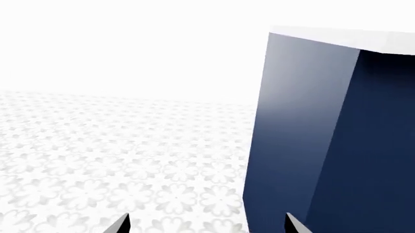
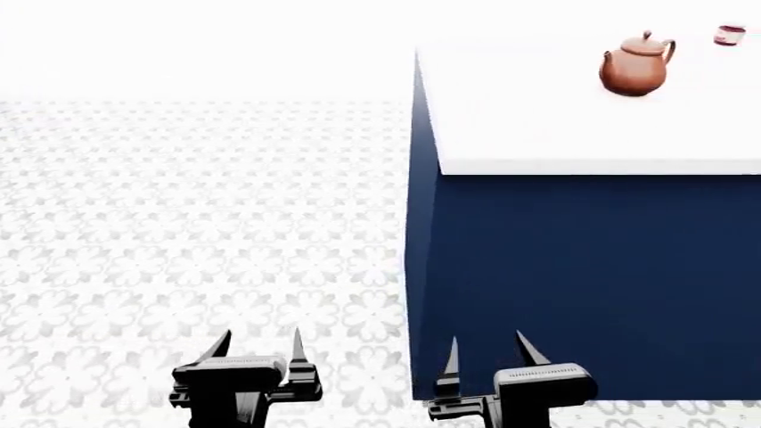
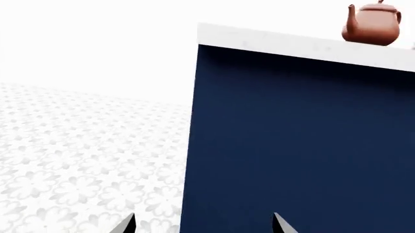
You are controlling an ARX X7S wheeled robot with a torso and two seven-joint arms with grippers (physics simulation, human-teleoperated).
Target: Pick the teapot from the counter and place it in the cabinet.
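low at the near edge of the head view, two grippers hang side by side over the floral-patterned floor tiles (image 2: pixel 178 232): the left gripper (image 2: pixel 257 346) sits over bare tile, its two pointed fingers parted with nothing between them, and the right gripper (image 2: pixel 487 353) sits just in front of the navy-blue base, its two fingers likewise spread and holding nothing. right of the tiles stands one counter (image 2: pixel 535 134), a white slab top over a flat navy-blue base, its near left corner facing the robot. on the slab, toward the far right and well apart from both grippers, one terracotta-brown teapot (image 2: pixel 635 66) stands upright with its knobbed lid on. one tiny red-and-white jar (image 2: pixel 729 35) sits near it, further right and further back, not touching. the left wrist view shows tile and the counter's corner (image 1: pixel 311 136) between two fingertips; the right wrist view shows the same teapot (image 3: pixel 372 25) on the slab's edge, above the blue face.
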